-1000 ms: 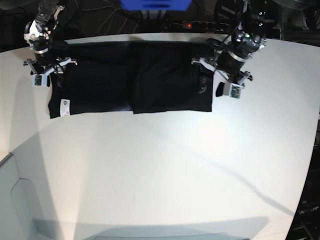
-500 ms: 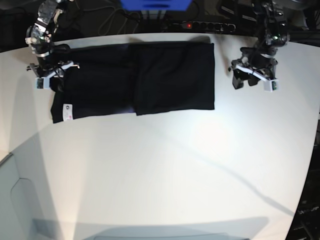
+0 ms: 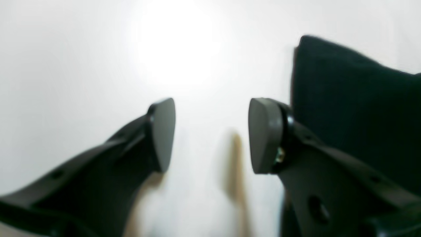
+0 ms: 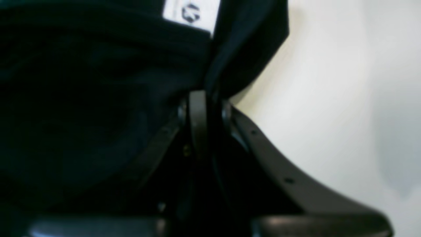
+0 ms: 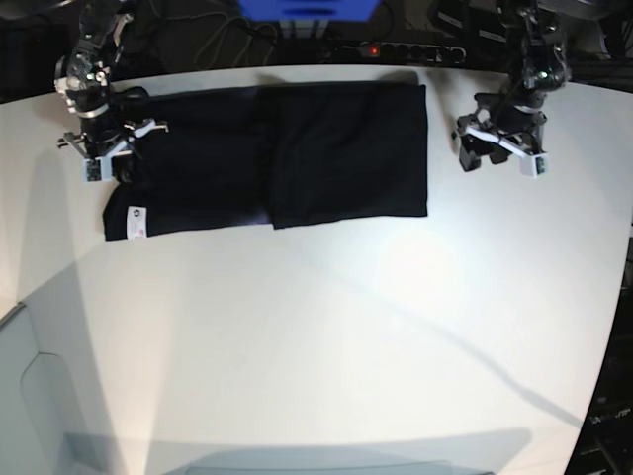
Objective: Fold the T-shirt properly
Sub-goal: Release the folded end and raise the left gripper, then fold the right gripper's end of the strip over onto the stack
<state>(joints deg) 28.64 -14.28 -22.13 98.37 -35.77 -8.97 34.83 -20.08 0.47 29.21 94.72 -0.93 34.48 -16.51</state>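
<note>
**Right claw closes on the shirt's end; left claw backs off empty**

T-shirt lies along the far edge of the white surface, already folded into a long black band, with one doubled panel overlapping near the middle. A small white tag shows at the near corner of the end on the base view's left.

Change over the last second:
- Left claw, a second ago down at the shirt's other end, now hangs well clear of it, beside the cloth and above bare surface. Its wrist view shows the jaws spread wide with nothing between them and the shirt edge off to one side.
- Right claw, spread over the tag end a second ago, has now come together. Its wrist view shows the fingers pinched on a black fold of cloth, the cloth rising out of the grip, the white tag just above.
- The shirt's end by the left claw lies flatter and squarer than before.

Reading: the left arm looks finished with its release, and the right arm has taken hold for the next fold, probably carrying the tag end across towards the other end. The grip sits near the middle of the end's edge, so the layers could slide apart when lifted.
</note>
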